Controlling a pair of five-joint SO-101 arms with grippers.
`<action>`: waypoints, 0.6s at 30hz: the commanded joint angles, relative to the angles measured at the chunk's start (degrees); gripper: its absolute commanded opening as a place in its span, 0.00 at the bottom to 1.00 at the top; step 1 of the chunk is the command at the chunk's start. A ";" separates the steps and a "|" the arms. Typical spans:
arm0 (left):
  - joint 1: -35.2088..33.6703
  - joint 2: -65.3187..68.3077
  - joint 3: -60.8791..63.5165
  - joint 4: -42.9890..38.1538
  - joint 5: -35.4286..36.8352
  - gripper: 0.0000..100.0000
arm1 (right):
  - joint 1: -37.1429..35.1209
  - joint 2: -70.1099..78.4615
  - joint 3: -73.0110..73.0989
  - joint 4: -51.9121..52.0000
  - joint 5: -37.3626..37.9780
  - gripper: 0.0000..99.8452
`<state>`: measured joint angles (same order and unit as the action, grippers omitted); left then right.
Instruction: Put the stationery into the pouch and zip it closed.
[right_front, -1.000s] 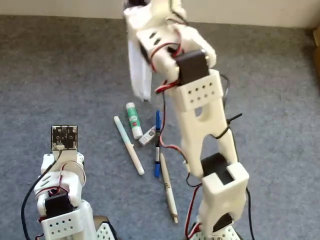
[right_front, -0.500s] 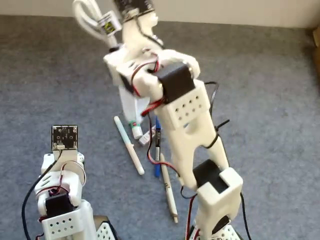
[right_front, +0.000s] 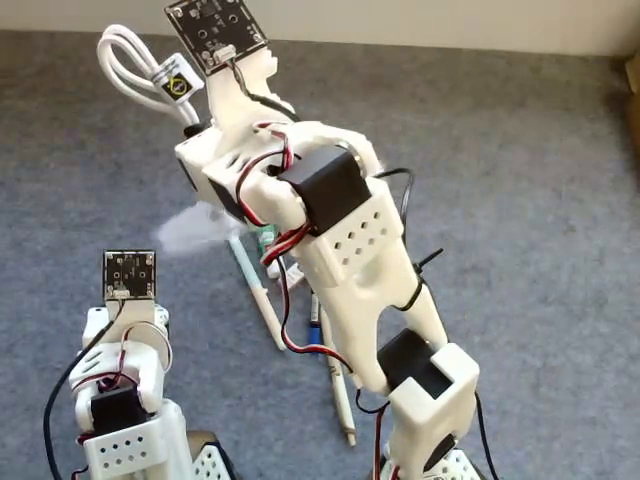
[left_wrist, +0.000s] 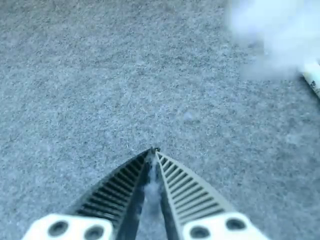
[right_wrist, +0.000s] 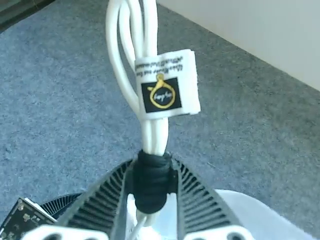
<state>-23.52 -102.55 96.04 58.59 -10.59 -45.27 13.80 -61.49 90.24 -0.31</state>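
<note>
- Progress: nothing had gone into the pouch (right_front: 185, 230) yet. The glue stick (right_front: 265, 238) lay on the counter (right_front: 520, 150). A white pen (right_front: 258, 295) lay just beside it, and a cream pen (right_front: 340, 395) lay farther off, toward the arms' bases.
- Pouch: a pale, blurred shape just beside the glue stick, on the side toward the left arm (right_front: 120, 390). It looked lifted off the counter, hanging below the wrist of the right arm (right_front: 350, 240). I could not tell whether its zip was open.
- Left to do, by my reckoning: the whole job. The pouch needed setting down or holding open, each piece needed loading, and then the zip needed closing.
- Right end effector (right_wrist: 151, 165): the jaws were drawn close with only a narrow gap. In its wrist view the black-wrapped neck of a white cable loop (right_wrist: 150, 65) showed between them, and pale pouch material showed below and beside them. I judged it clamped on the cable's black-wrapped neck. It sat above the pouch, near the glue stick.
- Left end effector (left_wrist: 154, 151): the jaws met tip to tip with nothing between them. It was poised over bare counter, well apart from the glue stick.
</note>
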 joint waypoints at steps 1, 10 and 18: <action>-0.84 -0.66 1.10 0.26 0.35 0.01 | 3.82 -3.38 -2.77 -2.51 0.79 0.00; -5.76 -0.66 -1.63 0.62 0.88 0.11 | 7.69 -3.91 -3.21 0.57 0.26 0.00; -6.37 -0.66 -9.19 0.53 13.36 0.26 | 8.92 -3.91 -3.21 3.30 -8.44 0.00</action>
<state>-29.32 -102.55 94.64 58.59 -2.24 -38.24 13.80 -61.76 93.23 -5.14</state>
